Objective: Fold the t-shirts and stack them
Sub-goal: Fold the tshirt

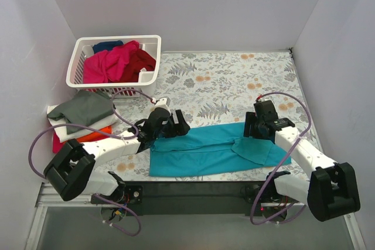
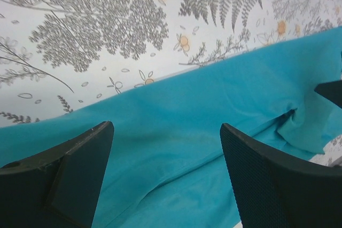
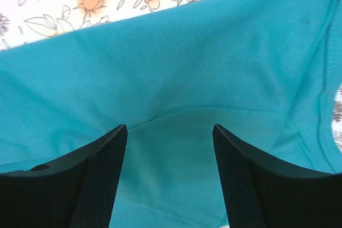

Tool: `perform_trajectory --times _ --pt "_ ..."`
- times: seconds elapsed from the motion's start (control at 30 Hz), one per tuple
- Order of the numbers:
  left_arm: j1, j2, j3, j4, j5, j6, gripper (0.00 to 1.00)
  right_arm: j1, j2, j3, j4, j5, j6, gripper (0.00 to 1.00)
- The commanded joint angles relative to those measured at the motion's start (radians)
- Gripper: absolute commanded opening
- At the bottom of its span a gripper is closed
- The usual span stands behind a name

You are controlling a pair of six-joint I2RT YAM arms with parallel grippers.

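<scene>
A teal t-shirt [image 1: 202, 149] lies folded into a long strip across the near part of the table, with a sleeve flap at its right end. My left gripper [image 1: 179, 126] is open over its far left edge; the left wrist view shows teal cloth [image 2: 176, 132] between the spread fingers, gripper [image 2: 165, 126]. My right gripper [image 1: 251, 127] is open over the right end; the right wrist view shows a fold line in the cloth [image 3: 171, 78] just beyond the fingers, gripper [image 3: 170, 127]. Neither holds cloth.
A white lattice basket [image 1: 153, 40] at the far left holds magenta [image 1: 108, 62], dark red [image 1: 140, 61] and navy [image 1: 108, 45] shirts. A stack at the left edge has a grey shirt [image 1: 88, 108] on top, over white, orange [image 1: 94, 137] and magenta ones. Walls close both sides.
</scene>
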Motion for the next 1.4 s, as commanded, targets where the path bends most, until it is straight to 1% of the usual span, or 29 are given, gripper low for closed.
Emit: perform_trajectory --times 0.0,0.07,0.23,0.37,0.43,0.47,0.5,0.57,0.6,0.63,0.7,0.73,0.77,0.8,0.83,0.9,0.93,0.97,1.0,1.03,1.1,1.13,1.2,1.33,1.37 --pt "-0.015 0.013 -0.045 0.106 0.073 0.01 0.75 -0.044 0.052 -0.039 0.179 -0.086 -0.009 0.6" --pt "-0.021 0.007 -0.088 0.123 0.089 0.001 0.75 -0.076 0.091 -0.048 0.225 -0.107 -0.012 0.6" --pt "-0.032 -0.045 -0.194 0.119 0.09 -0.031 0.75 -0.11 0.227 -0.033 0.291 -0.133 -0.016 0.6" --pt "-0.038 -0.097 -0.274 0.114 0.113 -0.068 0.74 -0.117 0.347 0.007 0.337 -0.13 -0.017 0.6" --pt "-0.049 -0.14 -0.307 0.112 0.113 -0.088 0.75 -0.119 0.396 0.056 0.351 -0.121 -0.025 0.6" --pt "-0.061 -0.158 -0.317 0.111 0.113 -0.094 0.74 -0.12 0.451 0.079 0.353 -0.118 -0.032 0.6" --pt "-0.069 -0.187 -0.326 0.111 0.143 -0.099 0.74 -0.12 0.479 0.125 0.353 -0.118 -0.037 0.59" --pt "-0.081 -0.217 -0.34 0.103 0.148 -0.114 0.74 -0.122 0.531 0.185 0.354 -0.126 -0.055 0.58" --pt "-0.086 -0.229 -0.343 0.103 0.153 -0.119 0.74 -0.122 0.586 0.214 0.354 -0.129 -0.062 0.58" --pt "-0.093 -0.249 -0.346 0.103 0.161 -0.128 0.74 -0.12 0.641 0.286 0.353 -0.141 -0.072 0.58" --pt "-0.101 -0.263 -0.347 0.106 0.168 -0.137 0.74 -0.122 0.698 0.366 0.351 -0.161 -0.088 0.57" --pt "-0.104 -0.264 -0.347 0.114 0.177 -0.139 0.74 -0.122 0.727 0.444 0.351 -0.174 -0.095 0.57" --pt "-0.112 -0.266 -0.351 0.12 0.182 -0.142 0.74 -0.122 0.785 0.49 0.347 -0.207 -0.107 0.57" --pt "-0.116 -0.263 -0.352 0.126 0.187 -0.153 0.74 -0.12 0.815 0.532 0.343 -0.219 -0.114 0.57" --pt "-0.126 -0.258 -0.355 0.153 0.203 -0.157 0.74 -0.122 0.844 0.619 0.342 -0.284 -0.123 0.57" --pt "-0.143 -0.228 -0.36 0.19 0.223 -0.172 0.74 -0.12 0.933 0.699 0.334 -0.331 -0.129 0.56" --pt "-0.153 -0.211 -0.36 0.235 0.234 -0.177 0.74 -0.117 0.962 0.748 0.327 -0.386 -0.134 0.56" --pt "-0.173 -0.182 -0.36 0.259 0.26 -0.185 0.74 -0.119 1.015 0.826 0.308 -0.409 -0.14 0.54" --pt "-0.188 -0.163 -0.358 0.285 0.263 -0.192 0.74 -0.116 1.037 0.869 0.299 -0.426 -0.141 0.53" --pt "-0.224 -0.149 -0.355 0.331 0.266 -0.205 0.74 -0.11 1.054 0.901 0.291 -0.452 -0.152 0.53" --pt "-0.261 -0.105 -0.334 0.364 0.256 -0.212 0.74 -0.101 1.071 0.974 0.287 -0.466 -0.166 0.52" --pt "-0.293 -0.091 -0.323 0.381 0.247 -0.214 0.74 -0.093 1.068 0.989 0.285 -0.481 -0.177 0.52" --pt "-0.319 -0.062 -0.295 0.382 0.218 -0.209 0.74 -0.085 1.036 1.026 0.282 -0.497 -0.186 0.53" --pt "-0.354 -0.039 -0.21 0.355 0.184 -0.179 0.74 -0.073 0.921 1.006 0.282 -0.518 -0.209 0.54" --pt "-0.356 -0.04 -0.197 0.349 0.179 -0.168 0.74 -0.071 0.858 0.992 0.282 -0.515 -0.212 0.55"
